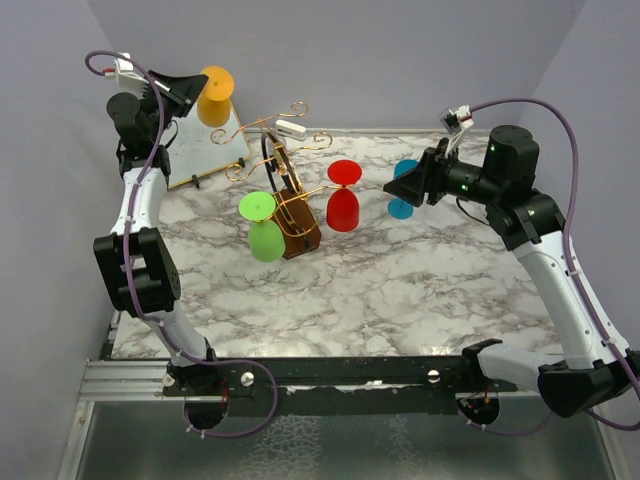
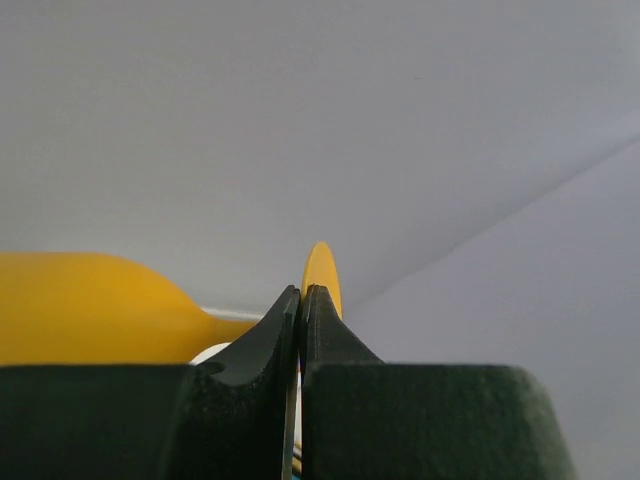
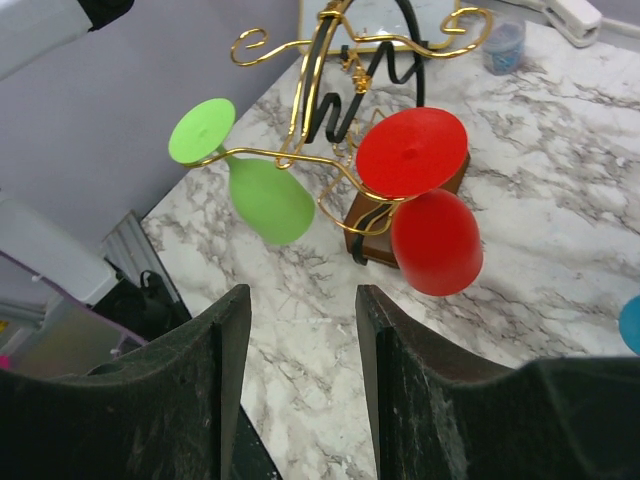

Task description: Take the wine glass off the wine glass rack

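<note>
Yellow wine glass (image 1: pixel 213 110), stem in left tool (image 2: pixel 302 296), apparently vertical, foot up

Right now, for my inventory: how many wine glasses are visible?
4: green glass and red glass hang on the rack; yellow glass in the left gripper; blue glass beside the right gripper. None appears hidden.

Bare table (image 1: pixel 420 290) is noted in front of the rack (image 1: pixel 285 205) and to its right. Its left side is obstructed by a green glass (image 1: pixel 264 230), its right by a red glass (image 1: pixel 343 200). A blue glass (image 1: pixel 404 195) is found just beside the right gripper (image 3: pixel 300 300). The rear left is taken by a white board (image 1: pixel 215 150) and a yellow glass (image 1: pixel 215 95) pinched in the left gripper (image 2: pixel 302 292).
</note>
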Tool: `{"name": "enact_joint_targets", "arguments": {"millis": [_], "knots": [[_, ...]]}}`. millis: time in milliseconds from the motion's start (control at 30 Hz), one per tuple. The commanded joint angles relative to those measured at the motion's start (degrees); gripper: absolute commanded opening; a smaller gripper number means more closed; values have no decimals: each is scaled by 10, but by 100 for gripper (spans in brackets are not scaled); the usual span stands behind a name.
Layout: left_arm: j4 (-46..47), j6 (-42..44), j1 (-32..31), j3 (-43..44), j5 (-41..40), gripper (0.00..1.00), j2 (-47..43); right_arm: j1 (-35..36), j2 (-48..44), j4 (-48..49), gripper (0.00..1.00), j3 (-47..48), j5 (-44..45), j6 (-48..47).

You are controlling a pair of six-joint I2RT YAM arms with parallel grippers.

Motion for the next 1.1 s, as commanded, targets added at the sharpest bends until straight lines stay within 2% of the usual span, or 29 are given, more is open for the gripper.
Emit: {"name": "enact_joint_targets", "arguments": {"millis": [0, 133, 267, 400, 433, 600, 733, 967, 1033, 1067], "knots": [[182, -43, -8, -7, 23, 0, -94, 2, -21, 53, 46, -12, -85, 9], [283, -113, -12, -24, 53, 0, -137, 3, -30, 78, 47, -18, -117, 22], [470, -225, -21, -82, 93, 0, -172, 2, -37, 115, 47, -31, -178, 38], [703, -386, -52, -131, 124, 0, -178, 1, -34, 149, 49, -34, -282, 56], [722, -410, -67, -140, 140, 0, -181, 2, -32, 156, 49, -35, -303, 61], [722, -344, -181, -201, 256, 0, -264, 2, -44, 202, 52, -46, -361, 85], [723, -322, -234, -244, 338, 0, -340, 2, -64, 173, 55, -41, -360, 61], [723, -298, -248, -335, 360, 0, -527, 2, -109, 81, 57, -51, -331, 5], [723, -294, -248, -359, 344, 0, -576, 2, -127, 113, 61, -81, -354, 33], [723, -294, -248, -372, 334, 0, -597, 2, -136, 171, 64, -102, -380, 58]]}}
